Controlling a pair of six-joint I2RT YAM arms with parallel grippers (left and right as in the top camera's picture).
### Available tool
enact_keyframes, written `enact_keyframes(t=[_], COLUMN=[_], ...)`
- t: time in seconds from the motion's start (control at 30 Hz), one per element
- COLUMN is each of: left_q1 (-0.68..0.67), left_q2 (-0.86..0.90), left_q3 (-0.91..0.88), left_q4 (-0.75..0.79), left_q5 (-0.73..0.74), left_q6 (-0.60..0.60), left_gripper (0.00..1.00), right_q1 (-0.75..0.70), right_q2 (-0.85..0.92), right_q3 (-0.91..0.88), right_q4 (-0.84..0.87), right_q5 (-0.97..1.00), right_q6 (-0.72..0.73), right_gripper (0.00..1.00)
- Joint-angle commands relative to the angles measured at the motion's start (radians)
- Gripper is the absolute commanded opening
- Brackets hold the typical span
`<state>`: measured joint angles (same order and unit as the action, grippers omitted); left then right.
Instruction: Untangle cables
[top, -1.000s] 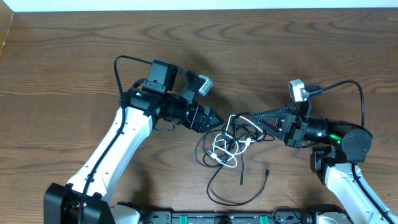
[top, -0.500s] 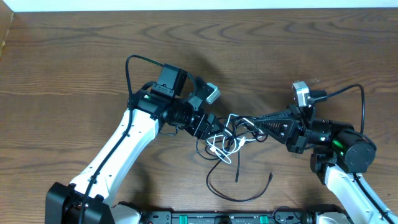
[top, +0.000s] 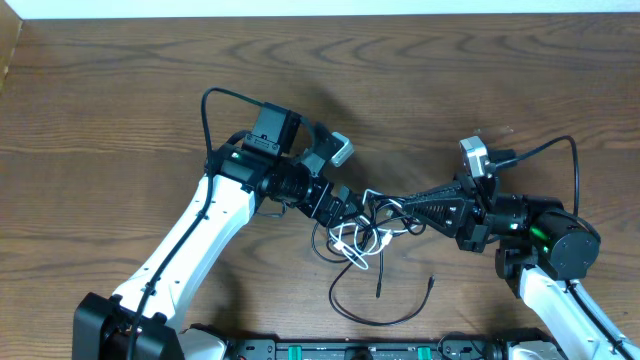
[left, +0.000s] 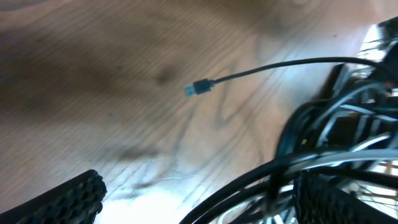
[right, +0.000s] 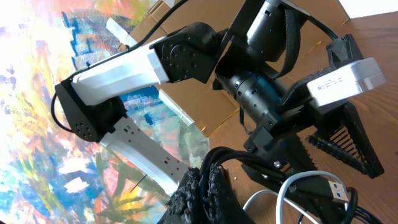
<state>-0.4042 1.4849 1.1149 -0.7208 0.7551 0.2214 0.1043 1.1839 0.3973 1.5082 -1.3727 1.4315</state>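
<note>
The cables hang bunched above the table's middle: black strands knotted with one white cord. A long black loop trails toward the front edge. My left gripper is open at the bunch's left side; in the left wrist view black strands run between its fingers, close to the right one, and a plug end hangs above the wood ahead. My right gripper comes in from the right, shut on black strands at its tip. The white cord's plug hangs beside it.
The brown wooden table stretches bare to the back and left. The left arm's white link crosses the front left. The right arm's base sits at the front right. Two free black cable ends hang near the front.
My left gripper dropped onto the bunch's left side, narrowed, then opened wide. The right gripper stayed shut and shifted slightly toward the front with its strands; the trailing loop moved a little.
</note>
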Motion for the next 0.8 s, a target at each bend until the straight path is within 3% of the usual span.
enact_keyframes(t=[0.0,0.1,0.23,0.37,0.63,0.77], left_q1=[0.002,0.001,0.000,0.000,-0.025,-0.065], left_q2=[0.005,0.005,0.005,0.005,0.005,0.005], left_q3=[0.002,0.002,0.002,0.002,0.002,0.002], left_q4=[-0.001,-0.008,-0.057,-0.105,-0.111,-0.113], left_q5=[0.117,0.180,0.286,0.309,0.334,0.333], left_q6=[0.011,0.021,0.115,0.152,0.153,0.172], left_gripper=[0.98,1.00,0.94,0.82,0.78,0.59], right_q1=[0.007,0.007,0.007,0.007,0.007,0.007], right_q2=[-0.005,-0.005,-0.005,-0.005,-0.005,-0.005], right_q3=[0.012,0.012,0.012,0.012,0.012,0.012], right_q4=[0.010,0.010,0.000,-0.002,-0.001,-0.001], right_q5=[0.027,0.038,0.056,0.062,0.104,0.118], right_q6=[-0.027,-0.045,-0.056,-0.057,-0.014,-0.015], right_gripper=[0.01,0.01,0.01,0.01,0.01,0.01])
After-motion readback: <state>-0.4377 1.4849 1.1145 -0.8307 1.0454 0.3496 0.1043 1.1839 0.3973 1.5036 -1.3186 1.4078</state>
